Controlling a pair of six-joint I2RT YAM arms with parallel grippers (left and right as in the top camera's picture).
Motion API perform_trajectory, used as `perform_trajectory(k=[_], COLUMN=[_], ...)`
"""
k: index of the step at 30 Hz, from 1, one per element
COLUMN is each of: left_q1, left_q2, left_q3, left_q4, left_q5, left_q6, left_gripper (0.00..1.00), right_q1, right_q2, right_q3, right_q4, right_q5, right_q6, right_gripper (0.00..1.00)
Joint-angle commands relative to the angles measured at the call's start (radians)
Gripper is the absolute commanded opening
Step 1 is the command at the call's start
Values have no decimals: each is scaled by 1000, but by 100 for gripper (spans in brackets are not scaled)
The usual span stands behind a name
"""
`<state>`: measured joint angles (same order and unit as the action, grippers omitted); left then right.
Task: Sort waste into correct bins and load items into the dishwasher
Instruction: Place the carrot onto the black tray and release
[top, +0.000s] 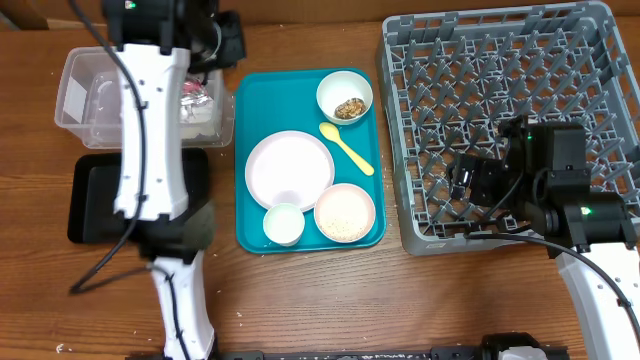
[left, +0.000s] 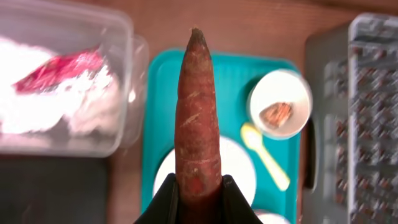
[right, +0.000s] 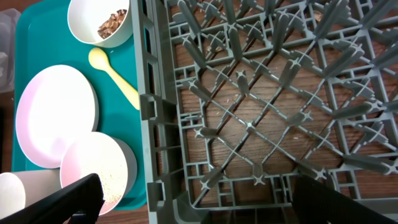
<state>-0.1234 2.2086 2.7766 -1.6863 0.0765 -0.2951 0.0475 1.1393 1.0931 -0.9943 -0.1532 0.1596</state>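
The left fingers (left: 166, 202) pinched the thick end of the carrot (left: 199, 124). The carrot pointed away from the wrist camera and was held in the air above the bench. Seen from that camera, it lay across the left part of the teal tray (left: 158, 93), just beside the clear tub (left: 127, 43). Inside the tub the red wrapper (left: 62, 70) rested on the crumpled napkin (left: 93, 109). The black tray (top: 90, 200) sat on the bench next to the tub, partly under the left arm.

On the teal tray the plate (top: 290, 170) stood in the middle. A bowl (top: 325, 88) holding brown scraps (top: 349, 107) stood at the far end, with the yellow spoon (top: 345, 145) between it and the plate. A second bowl (top: 345, 187), filled with rice (top: 345, 218), stood at the near end, and the small cup (top: 284, 224) was just beside it.

The right fingers (right: 68, 200) were spread wide with nothing between them, over the dish rack (right: 249, 112). The rack stood on the bench just right of that tray.
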Motion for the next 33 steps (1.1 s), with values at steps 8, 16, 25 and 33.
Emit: perform_trajectory(k=[8,16,25,33], left_q1=[221,449,488,485], left_q2=[-455,-486,-390,-405], left_q3=[-897,-1406,-1603,-1410], left_q4=[68,550,928,787], left_q5=[-338,-293,-257,-135], left_q6=[-449,-618,-600,-233], left_gripper=[4,4,62,94], right_q1=[4,4,4,4], right_q2=[-2,-2,-2,-2], right_q3=[28,28,28,28], right_q4=[13,26,16,20], right_q5=[-6,-19,-33,-32], right_q6=[-3,-3,-3,-3], right_gripper=[100,100,100,100])
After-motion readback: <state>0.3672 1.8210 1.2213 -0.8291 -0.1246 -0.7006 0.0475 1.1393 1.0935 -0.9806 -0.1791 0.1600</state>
